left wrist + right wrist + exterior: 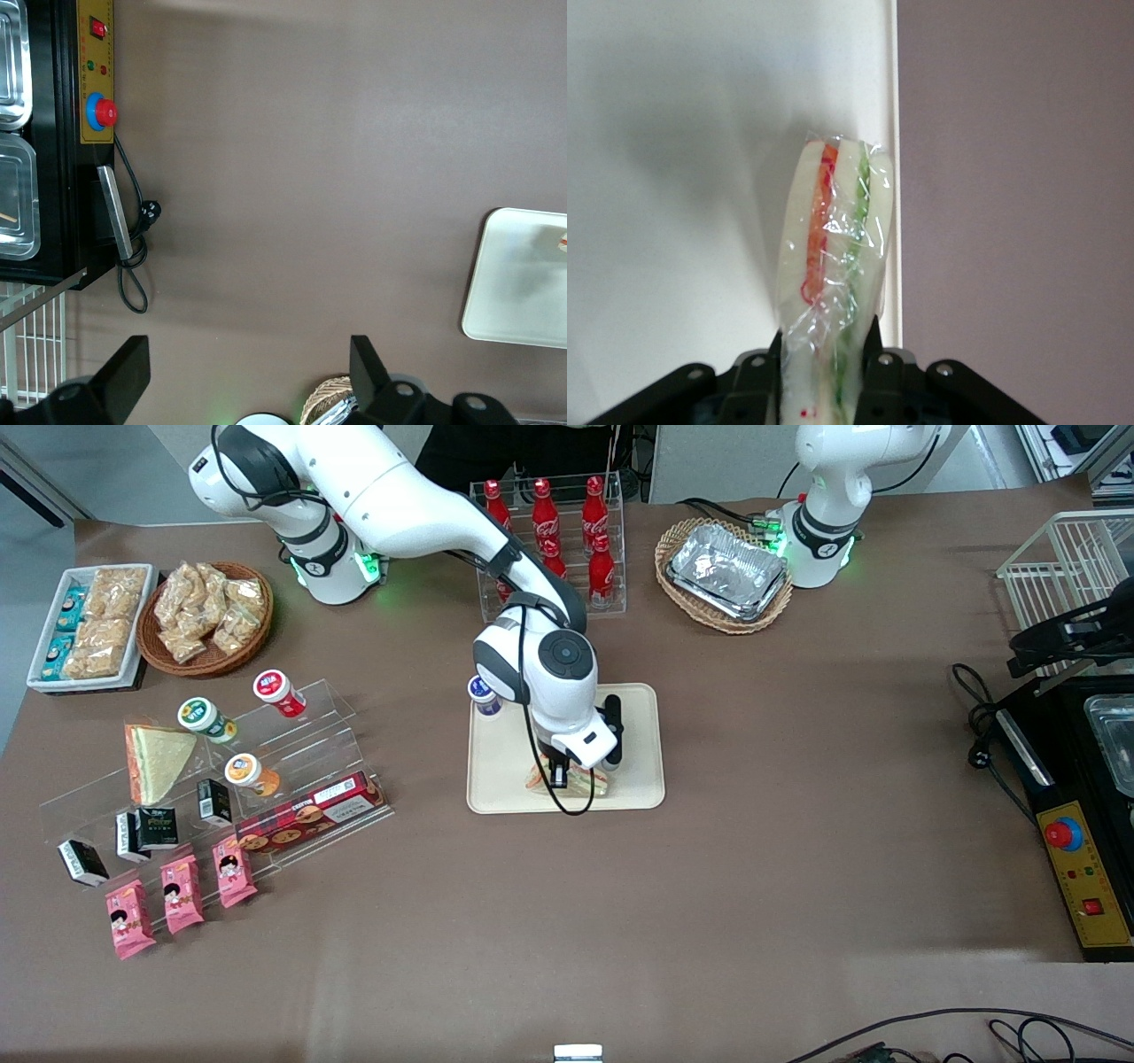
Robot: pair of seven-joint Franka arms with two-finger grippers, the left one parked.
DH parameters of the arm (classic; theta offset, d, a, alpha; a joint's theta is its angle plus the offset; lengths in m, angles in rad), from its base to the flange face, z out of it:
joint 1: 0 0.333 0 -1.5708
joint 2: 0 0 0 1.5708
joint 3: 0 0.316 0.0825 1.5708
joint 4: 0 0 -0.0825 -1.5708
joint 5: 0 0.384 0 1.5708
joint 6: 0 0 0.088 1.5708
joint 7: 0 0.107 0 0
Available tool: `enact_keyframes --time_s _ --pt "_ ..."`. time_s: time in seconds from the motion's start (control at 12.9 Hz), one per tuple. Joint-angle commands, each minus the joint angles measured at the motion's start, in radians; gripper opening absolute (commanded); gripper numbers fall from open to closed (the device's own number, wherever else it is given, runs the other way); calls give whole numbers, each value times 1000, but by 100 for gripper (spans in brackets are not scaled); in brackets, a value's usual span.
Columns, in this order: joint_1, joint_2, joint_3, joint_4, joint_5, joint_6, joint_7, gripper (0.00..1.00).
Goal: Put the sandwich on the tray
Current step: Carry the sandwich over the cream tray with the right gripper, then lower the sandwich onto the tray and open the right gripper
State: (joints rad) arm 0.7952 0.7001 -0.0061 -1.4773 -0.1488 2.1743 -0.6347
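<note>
My right gripper hangs low over the cream-beige tray, near the tray's edge closest to the front camera. It is shut on the clear-wrapped sandwich, whose red and green filling shows along the cut edge. The black fingers press both bread faces, and the gripper holds the wedge on edge over the tray, close to its rim. In the front view only the sandwich's corners show under the hand. A second, like sandwich lies on the clear stepped shelf.
A small blue-lidded cup stands at the tray's corner. The clear shelf holds cups, small cartons and a biscuit pack; pink packets lie on its front step. A cola bottle rack, foil trays in a basket and snack baskets stand farther back.
</note>
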Motion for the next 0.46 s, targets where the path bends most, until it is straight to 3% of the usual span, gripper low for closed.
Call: enact_keyframes --time_s 0.0,0.15,0.23,0.39 --pt "5 7 -9 -14 -35 33 10 37" --pt "10 13 -9 -17 -77 33 18 41" --pt "18 22 -9 -17 -101 35 58 49" --pt "18 33 -8 -17 -138 54 93 51"
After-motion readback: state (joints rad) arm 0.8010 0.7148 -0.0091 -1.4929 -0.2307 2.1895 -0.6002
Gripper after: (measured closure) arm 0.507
